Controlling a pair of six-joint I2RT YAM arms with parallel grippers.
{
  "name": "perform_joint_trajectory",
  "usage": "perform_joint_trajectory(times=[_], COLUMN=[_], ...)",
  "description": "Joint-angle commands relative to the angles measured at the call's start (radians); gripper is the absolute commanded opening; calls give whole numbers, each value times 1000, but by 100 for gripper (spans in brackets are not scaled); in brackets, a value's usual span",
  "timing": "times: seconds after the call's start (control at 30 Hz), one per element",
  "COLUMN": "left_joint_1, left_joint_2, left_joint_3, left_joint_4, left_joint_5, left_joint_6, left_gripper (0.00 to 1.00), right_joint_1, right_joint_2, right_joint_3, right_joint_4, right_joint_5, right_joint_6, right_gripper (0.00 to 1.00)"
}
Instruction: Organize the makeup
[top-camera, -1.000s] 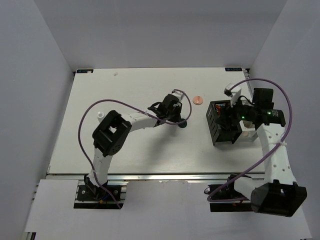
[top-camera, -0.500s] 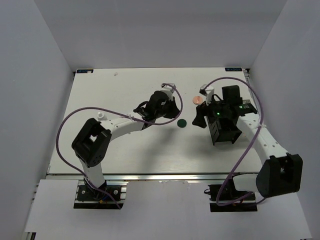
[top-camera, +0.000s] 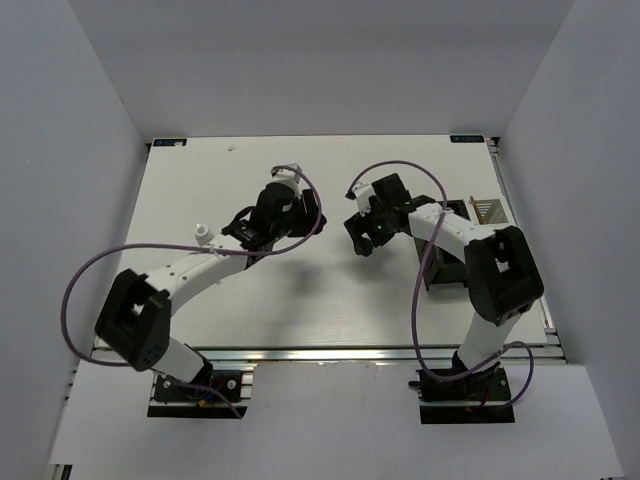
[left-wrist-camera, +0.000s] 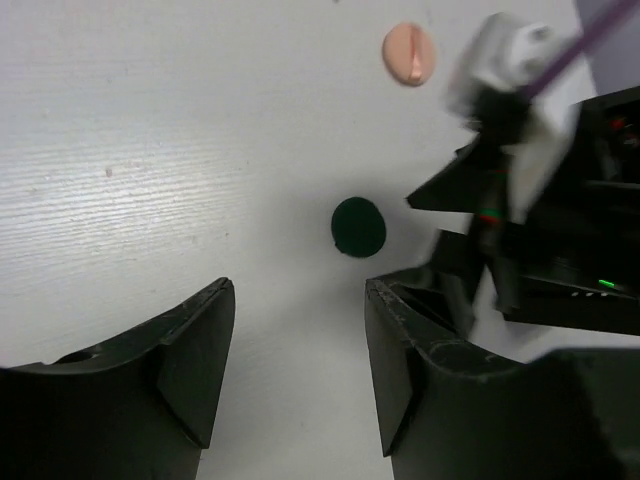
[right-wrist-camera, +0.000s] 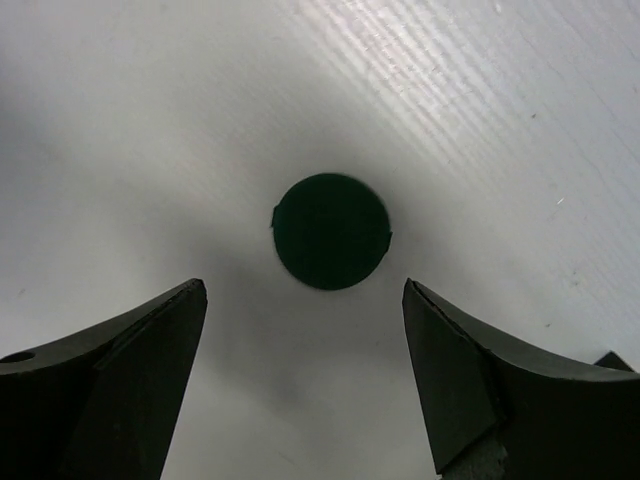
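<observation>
Green disc (right-wrist-camera: 331, 231) lies centre-frame under your right gripper (right-wrist-camera: 303, 310), fingers spread wide; lower straight down, then close gently across its rim.

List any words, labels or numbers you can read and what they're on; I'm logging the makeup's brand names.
No text can be read.
The blue stickers at the far corners of the table: too small to read.
The dark green disc and peach disc: no print shows.
</observation>
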Motion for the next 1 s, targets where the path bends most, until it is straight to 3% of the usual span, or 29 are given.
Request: perform_joint_trajectory(times=[0.0, 0.33, 0.43, 0.6, 0.87, 0.97], left_joint_1=[6, 7, 7, 7, 10, 10], left_joint_2=[-113, -230, -222, -207, -61, 11], left_joint_3=[-31, -91, -85, -75, -29, 4], left_joint_4=[-69, -90, -92, -70, 74, 155], left_joint_5=[-67, -114, -114, -98, 65, 132], left_joint_6=[18, -16, -13, -10, -35, -41], left_gripper=[65, 65, 65, 65, 66, 67], right_joint_1=[-4, -1, 2, -1, -147, -322], right_joint_2=[63, 187, 190, 141, -218, -343], right_joint_3=[80, 117, 99, 69, 195, 180], right_joint_4=[48, 37, 37, 32, -112, -130], right_joint_5=[80, 79, 76, 51, -288, -241], right_joint_6=[22, -30, -47, -68, -131, -126], right_gripper=[84, 57, 42, 0, 0, 0])
